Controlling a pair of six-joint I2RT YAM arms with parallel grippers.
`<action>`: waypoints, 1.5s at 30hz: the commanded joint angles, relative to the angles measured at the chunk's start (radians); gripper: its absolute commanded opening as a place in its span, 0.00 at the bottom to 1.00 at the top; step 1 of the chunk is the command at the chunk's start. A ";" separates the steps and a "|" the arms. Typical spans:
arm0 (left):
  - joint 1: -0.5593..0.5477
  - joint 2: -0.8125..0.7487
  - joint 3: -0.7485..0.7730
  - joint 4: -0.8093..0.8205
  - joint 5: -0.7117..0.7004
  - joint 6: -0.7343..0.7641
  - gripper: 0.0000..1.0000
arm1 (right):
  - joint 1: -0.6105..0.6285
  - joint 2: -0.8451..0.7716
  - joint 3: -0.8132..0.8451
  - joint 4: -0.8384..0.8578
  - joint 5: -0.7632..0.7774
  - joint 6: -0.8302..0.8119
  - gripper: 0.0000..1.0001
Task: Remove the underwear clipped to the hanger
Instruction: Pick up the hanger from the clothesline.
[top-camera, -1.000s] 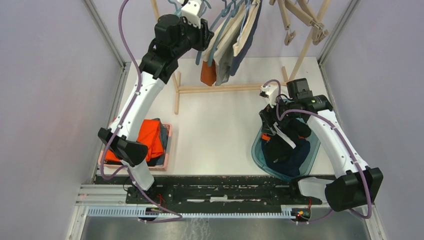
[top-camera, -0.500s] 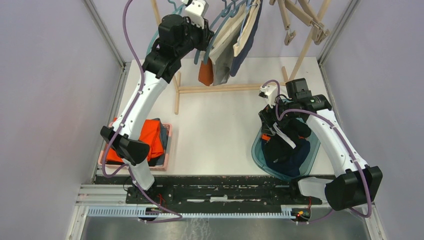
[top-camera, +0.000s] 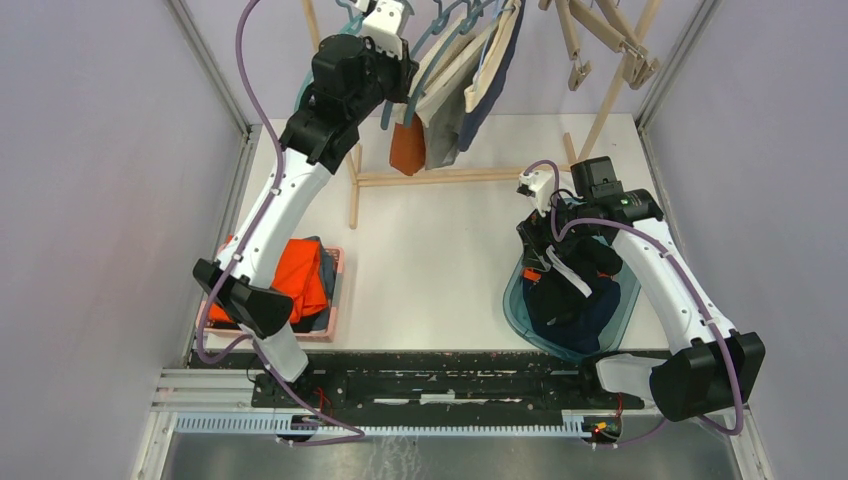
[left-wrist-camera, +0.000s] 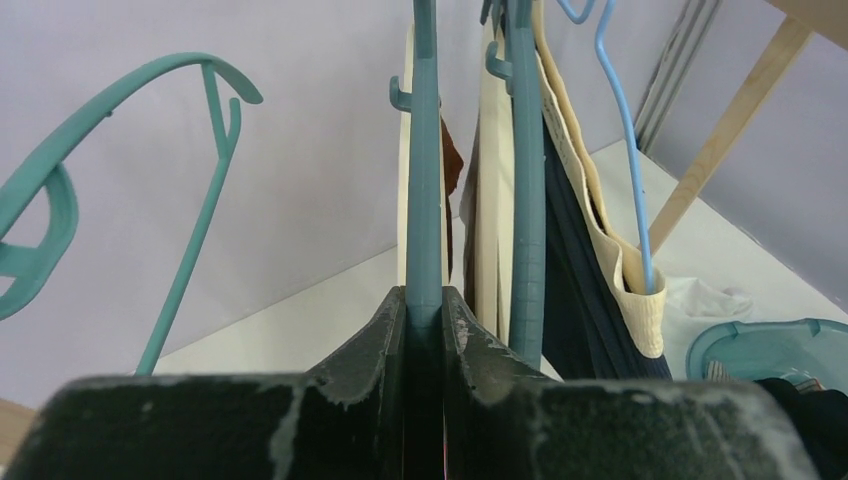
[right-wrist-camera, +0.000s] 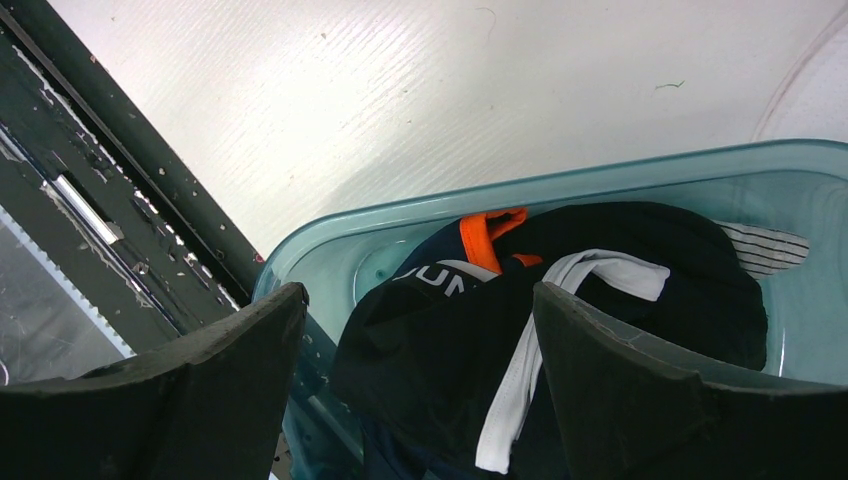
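Top view: L gripper (top-camera: 402, 80) is up at the rack, reaching into the row of hangers. The hung underwear (top-camera: 450, 95) (cream, grey, navy) sits just to its right and a rust-orange piece (top-camera: 407, 150) hangs just below it. R gripper (top-camera: 540, 235) is low over the teal bin (top-camera: 512, 300), w/ a dark underwear pile (top-camera: 570, 300) directly under and nearer the base than its fingers. The wooden rack (top-camera: 450, 177) stands on the worktop (top-camera: 440, 260) btwn the two arms.

L wrist view: L gripper (left-wrist-camera: 424, 300) is clenched on the arm of a teal hanger (left-wrist-camera: 424, 150), fingers pressed against both sides of it. Cream cloth (left-wrist-camera: 495, 200) hangs right behind and beside that hanger. A 2nd teal hanger (left-wrist-camera: 527, 200) is just right of the fingers. Further right are a navy piece (left-wrist-camera: 570, 280) w/ a cream waistband (left-wrist-camera: 600, 220) and a thin blue hanger (left-wrist-camera: 620, 130). An empty teal hanger (left-wrist-camera: 190, 150) is off to the left, well apart.

R wrist view: R gripper (right-wrist-camera: 418, 300) is released, fingers wide apart, nothing btwn them. The black underwear (right-wrist-camera: 620, 270) w/ a white band lies in the bin rim (right-wrist-camera: 560, 180) just beyond and below the fingers, not touching. An orange-trimmed navy piece (right-wrist-camera: 480, 240) is tucked under it.
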 joint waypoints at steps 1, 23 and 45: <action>-0.004 -0.092 -0.040 0.138 -0.068 0.042 0.03 | 0.005 -0.004 -0.002 0.002 -0.001 -0.012 0.92; -0.004 -0.196 -0.220 0.315 -0.101 0.118 0.03 | 0.006 0.007 -0.005 -0.002 0.007 -0.019 0.93; -0.004 -0.229 -0.392 0.537 -0.078 0.118 0.03 | 0.009 0.032 -0.001 -0.004 0.017 -0.015 0.94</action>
